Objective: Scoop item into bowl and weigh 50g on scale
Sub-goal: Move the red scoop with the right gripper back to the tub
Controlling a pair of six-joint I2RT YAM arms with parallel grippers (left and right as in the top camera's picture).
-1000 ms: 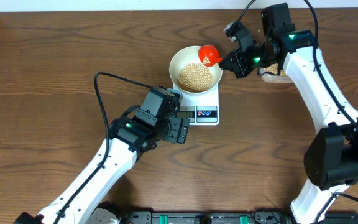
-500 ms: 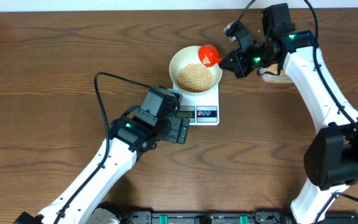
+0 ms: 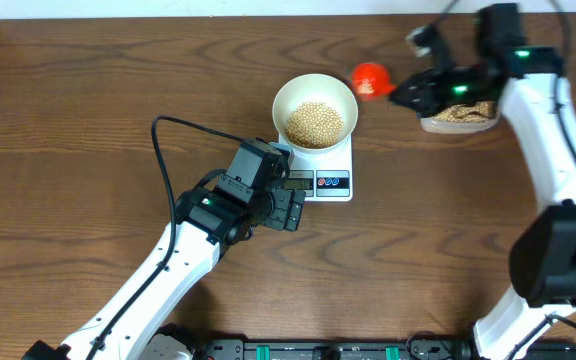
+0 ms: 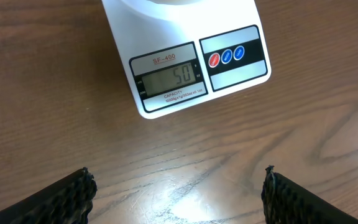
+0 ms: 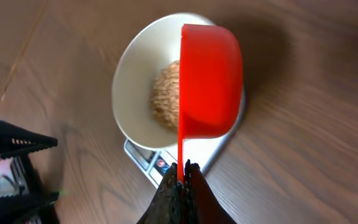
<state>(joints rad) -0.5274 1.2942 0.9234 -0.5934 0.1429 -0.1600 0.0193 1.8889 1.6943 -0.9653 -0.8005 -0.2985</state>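
Right pincer (image 3: 400, 96): pressed together, pinching thin handle of red round plastic scoop (image 3: 370, 79). Fingertips (image 5: 165, 196) closed tight on handle in wrist view, scoop turned on edge. Scoop held off to side of round white smooth bowl (image 3: 288, 100), apart from rim, between bowl and clear plastic container (image 3: 458, 127) in overhead view. Whether anything sits in scoop: cannot tell.

Left pincer (image 3: 293, 208): spread wide, gripping nothing, just beside front edge of flat white rectangular kitchen scale (image 3: 340, 160), aimed at it over brown wooden table (image 3: 68, 120).

Task things: small round tan beans (image 3: 314, 122) heaped in bowl, far too many to count. Bowl seated on scale, covering most of platform. Grey digital display (image 4: 166, 78) at front edge, reading 50.

Around and in the way: more beans of same kind in container, partly hidden under right arm. Black cable (image 3: 156, 150) looping over table left of bowl, running to left arm. Bowl blocking back half of scale from overhead.

Counts: 2 arms, 2 pincers, 1 scoop, 1 bowl, 1 scale, 1 container, 1 display, more than 1 cable, 3 round buttons (image 4: 226, 56) beside display (1 red, 2 blue).
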